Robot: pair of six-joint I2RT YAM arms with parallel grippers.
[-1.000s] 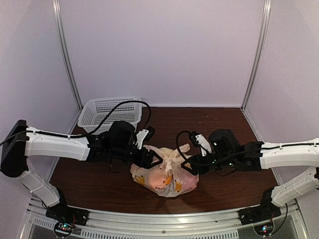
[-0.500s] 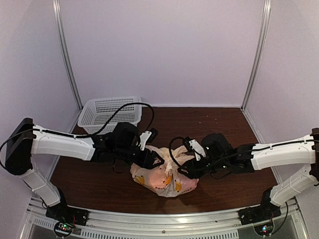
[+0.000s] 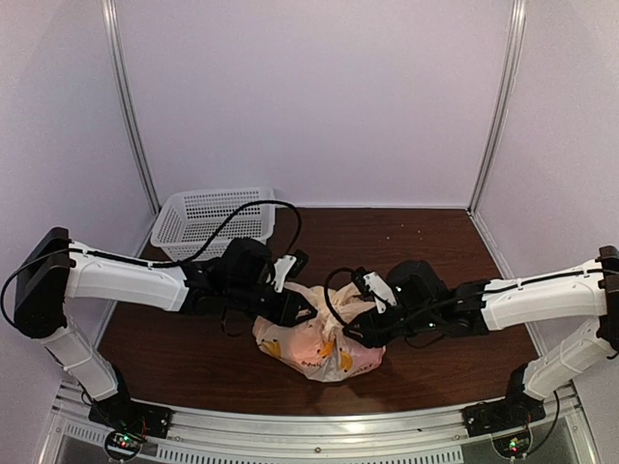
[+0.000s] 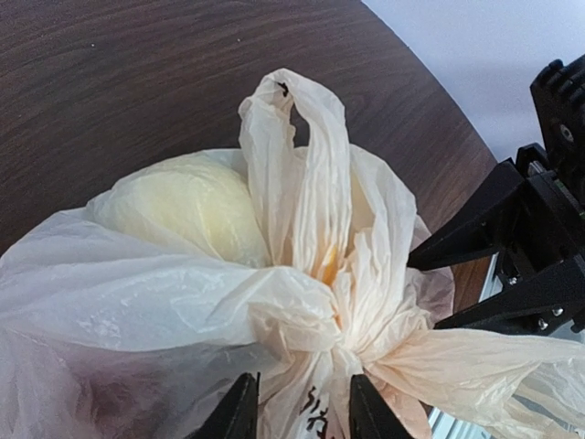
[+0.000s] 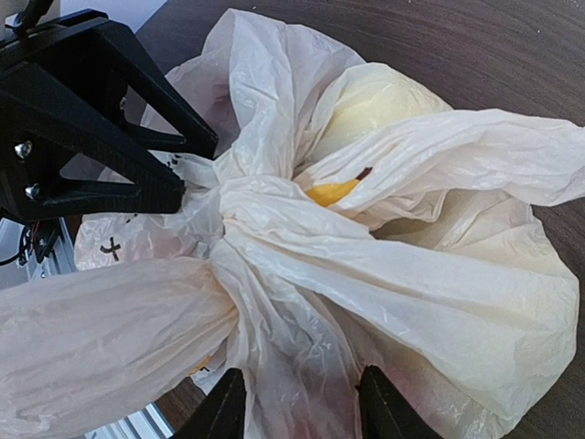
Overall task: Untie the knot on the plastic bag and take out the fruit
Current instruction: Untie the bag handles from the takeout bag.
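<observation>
The plastic bag [image 3: 319,350] lies on the dark table between both arms, reddish and yellow fruit [image 3: 308,346] showing through its film. Its knot [image 4: 343,334] stays tied, with a thin loop [image 4: 302,155] standing above it. A pale yellow fruit [image 4: 183,206] bulges beside the knot. My left gripper [image 4: 302,413] straddles the printed film just below the knot, jaws apart. My right gripper [image 5: 300,410] straddles loose film on the knot's [image 5: 219,229] other side, also apart. The two grippers [image 3: 308,311] [image 3: 353,324] face each other across the knot, a few centimetres apart.
A white perforated basket [image 3: 208,217] stands at the back left of the table. Pale walls close the cell on three sides. A metal rail [image 3: 319,425] runs along the near edge.
Both arms have stayed at the bag's knot. Both sets of jaws have narrowed around the film.
</observation>
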